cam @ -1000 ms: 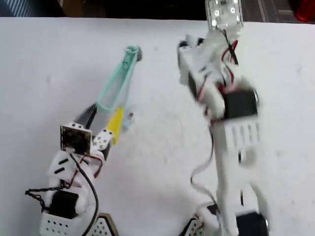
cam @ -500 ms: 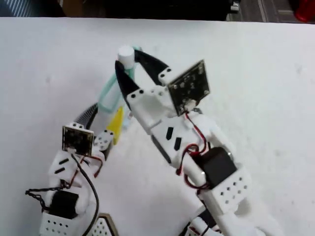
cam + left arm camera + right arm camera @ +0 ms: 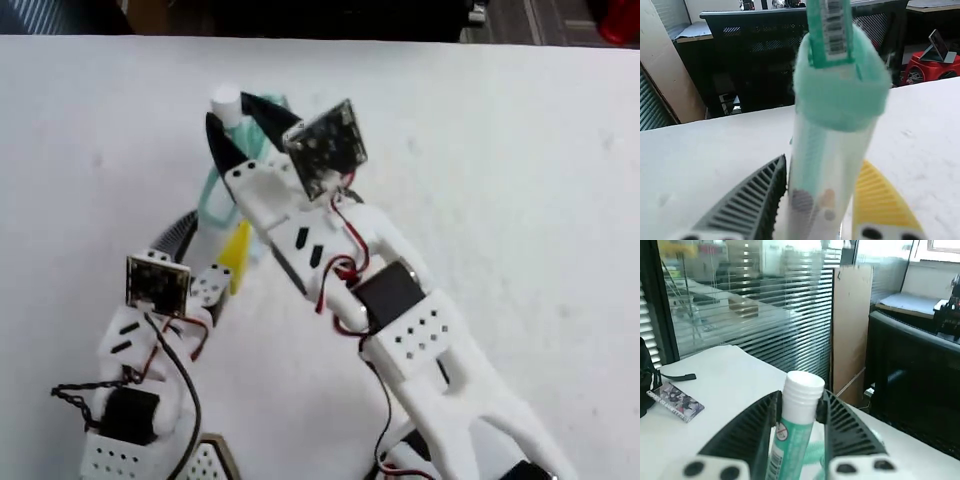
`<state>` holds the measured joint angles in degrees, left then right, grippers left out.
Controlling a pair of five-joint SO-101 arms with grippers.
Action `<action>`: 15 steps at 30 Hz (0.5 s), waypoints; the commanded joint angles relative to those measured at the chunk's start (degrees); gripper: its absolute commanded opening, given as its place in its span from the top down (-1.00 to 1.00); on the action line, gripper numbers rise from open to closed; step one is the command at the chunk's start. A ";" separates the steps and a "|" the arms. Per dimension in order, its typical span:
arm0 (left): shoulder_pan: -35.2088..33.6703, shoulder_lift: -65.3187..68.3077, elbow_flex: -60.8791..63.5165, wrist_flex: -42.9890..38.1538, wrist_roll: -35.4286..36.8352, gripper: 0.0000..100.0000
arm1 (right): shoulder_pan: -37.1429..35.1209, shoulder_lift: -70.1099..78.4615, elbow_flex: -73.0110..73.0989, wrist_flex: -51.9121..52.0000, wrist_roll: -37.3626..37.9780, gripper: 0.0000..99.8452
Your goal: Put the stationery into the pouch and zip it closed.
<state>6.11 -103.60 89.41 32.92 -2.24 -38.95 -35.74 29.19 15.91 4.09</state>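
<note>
Left claw (image 3: 208, 245): my dark finger and my yellow finger are pressed onto the near end of the pouch, one on each side, pinching it.
Right claw (image 3: 238, 120): my two black fingers are clamped on a tube just below its cap, and the tube stands upright between them.
Pouch (image 3: 212, 195): see-through with a pale green rim. It runs straight out from my left claw (image 3: 825, 165) across the table, and its far, rimmed end lies right under my right claw.
Pouch up close (image 3: 827, 150): the clear body fills the gap between my left fingers, and the green mouth is at the end away from me.
Tube (image 3: 226, 98): green body and white cap, with the cap poking up past my right fingertips.
Tube and pouch: from my left wrist, the tube (image 3: 831, 30) rises out of the green mouth, so its lower end sits in the opening. How deep it goes I cannot tell.
Right wrist view: the tube (image 3: 795, 430) fills the slot of my right claw (image 3: 800, 397), and a bit of the green rim shows just behind it.
Table (image 3: 500, 150): white, under both my arms.
</note>
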 commanded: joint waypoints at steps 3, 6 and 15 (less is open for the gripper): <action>0.22 -0.84 -1.32 -0.09 -0.70 0.56 | 0.48 -4.09 2.55 0.04 0.35 0.97; 0.22 -0.84 -1.32 -0.09 -0.70 0.56 | -1.01 -8.04 7.38 0.31 0.70 0.97; 0.13 -0.84 -1.32 -0.09 -0.70 0.56 | -1.10 -12.44 11.52 2.07 0.79 0.95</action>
<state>6.37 -103.60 89.41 32.92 -2.24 -39.82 -46.20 41.41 16.70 4.09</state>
